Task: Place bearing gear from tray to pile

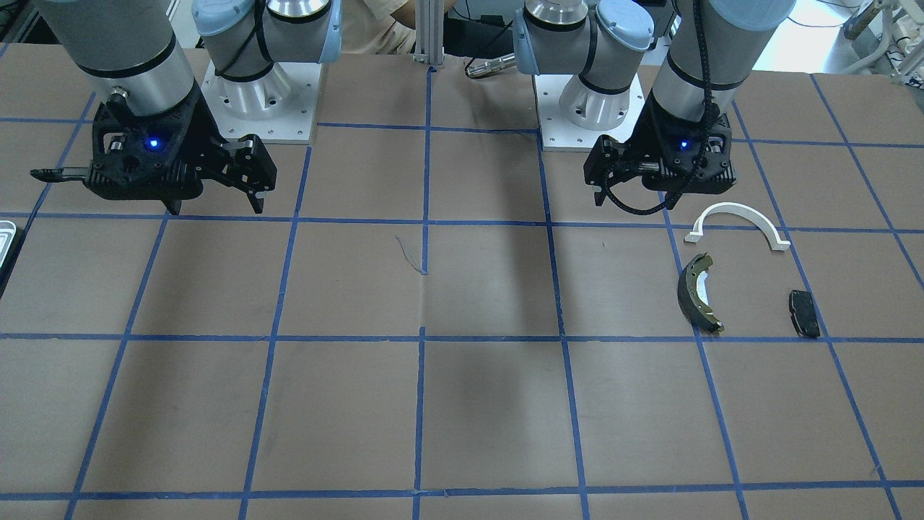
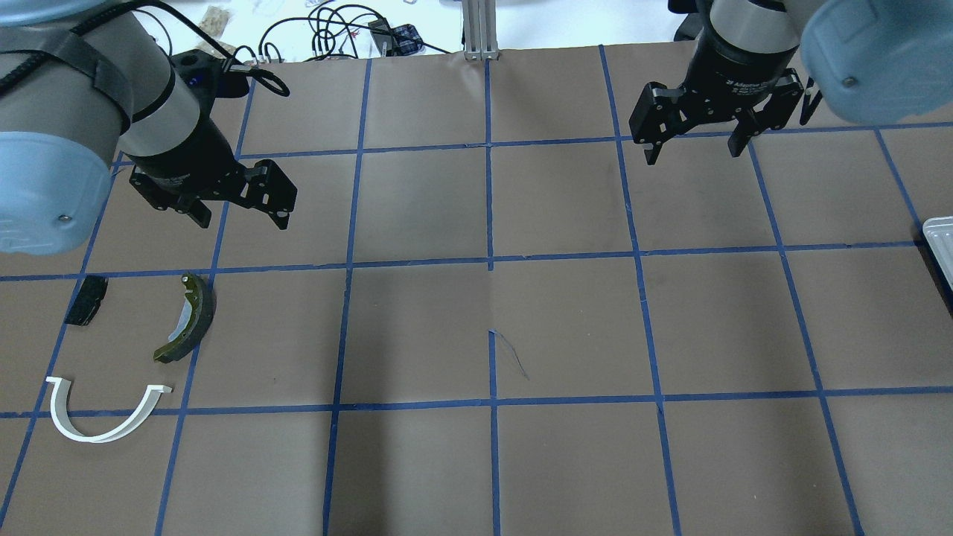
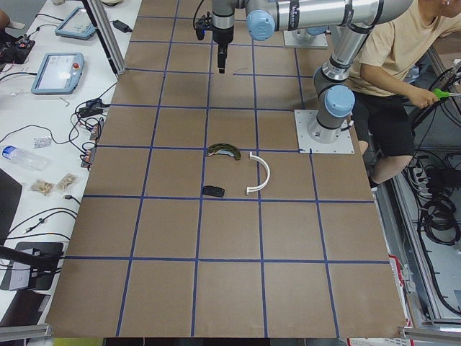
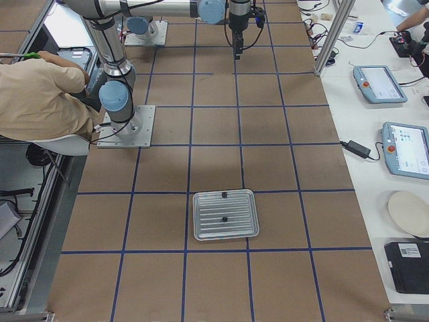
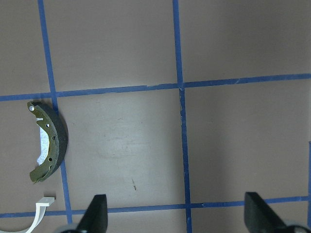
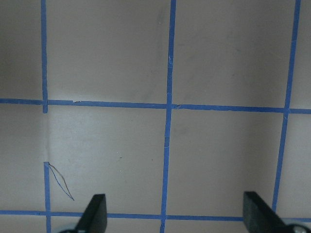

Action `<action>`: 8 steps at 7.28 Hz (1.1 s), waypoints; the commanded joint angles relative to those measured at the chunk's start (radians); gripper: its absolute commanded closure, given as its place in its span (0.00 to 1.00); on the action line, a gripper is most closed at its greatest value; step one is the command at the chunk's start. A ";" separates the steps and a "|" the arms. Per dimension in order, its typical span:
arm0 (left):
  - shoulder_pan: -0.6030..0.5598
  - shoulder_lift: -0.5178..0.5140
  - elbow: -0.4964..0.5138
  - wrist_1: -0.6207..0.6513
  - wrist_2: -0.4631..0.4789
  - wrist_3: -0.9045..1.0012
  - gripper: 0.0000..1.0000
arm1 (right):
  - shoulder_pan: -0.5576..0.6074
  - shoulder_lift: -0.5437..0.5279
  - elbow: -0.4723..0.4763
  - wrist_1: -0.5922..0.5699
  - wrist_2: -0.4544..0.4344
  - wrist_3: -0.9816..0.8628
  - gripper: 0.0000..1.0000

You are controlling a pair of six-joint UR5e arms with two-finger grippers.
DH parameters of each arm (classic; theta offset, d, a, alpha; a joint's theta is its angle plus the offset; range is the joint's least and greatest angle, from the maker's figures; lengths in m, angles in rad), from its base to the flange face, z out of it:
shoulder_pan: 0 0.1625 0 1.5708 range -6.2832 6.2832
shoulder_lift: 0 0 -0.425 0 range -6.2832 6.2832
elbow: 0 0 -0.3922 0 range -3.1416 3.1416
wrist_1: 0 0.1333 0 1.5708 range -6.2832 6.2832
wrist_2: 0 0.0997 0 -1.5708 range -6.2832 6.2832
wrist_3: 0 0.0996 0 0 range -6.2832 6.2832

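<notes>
Brown paper gridded with blue tape (image 2: 490,201) is covering the counter (image 2: 566,335). At far left I am counting three parts in the pile (image 3: 223,151), all lying apart: one black brake pad (image 2: 86,300), one dark brake shoe (image 2: 204,313) beside it, and one white arch (image 2: 95,439) nearer the robot. The left gripper (image 2: 242,219) is hanging near them, raised, with its fingers spread wide and empty. The whole middle of the counter is lying open between the arms. The right gripper (image 2: 694,155) is hovering there, likewise spread and empty. At the far right edge, one silvery tray (image 2: 939,242) is poking into view. On it the right-side camera is showing me two small dark pieces, seemingly bearing gear (image 4: 224,219), though too small to be sure.
</notes>
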State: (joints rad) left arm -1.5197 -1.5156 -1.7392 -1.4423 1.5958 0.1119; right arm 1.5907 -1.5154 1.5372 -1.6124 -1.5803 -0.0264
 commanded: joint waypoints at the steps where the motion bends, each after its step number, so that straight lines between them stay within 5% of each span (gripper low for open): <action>1: 0.000 0.003 0.000 -0.004 0.001 0.002 0.00 | -0.014 -0.002 0.001 -0.001 -0.006 -0.006 0.00; 3: 0.000 0.003 0.001 0.000 0.001 0.002 0.00 | -0.111 -0.002 0.000 0.022 -0.012 -0.120 0.00; 6: 0.000 0.005 -0.002 -0.009 0.003 0.002 0.00 | -0.437 0.012 0.009 0.003 -0.007 -0.371 0.00; 8: 0.000 0.003 -0.002 -0.001 0.001 0.002 0.00 | -0.620 0.111 0.011 -0.111 -0.010 -0.603 0.00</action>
State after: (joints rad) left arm -1.5201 -1.5126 -1.7408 -1.4464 1.5979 0.1135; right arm 1.0854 -1.4604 1.5461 -1.6515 -1.5882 -0.4904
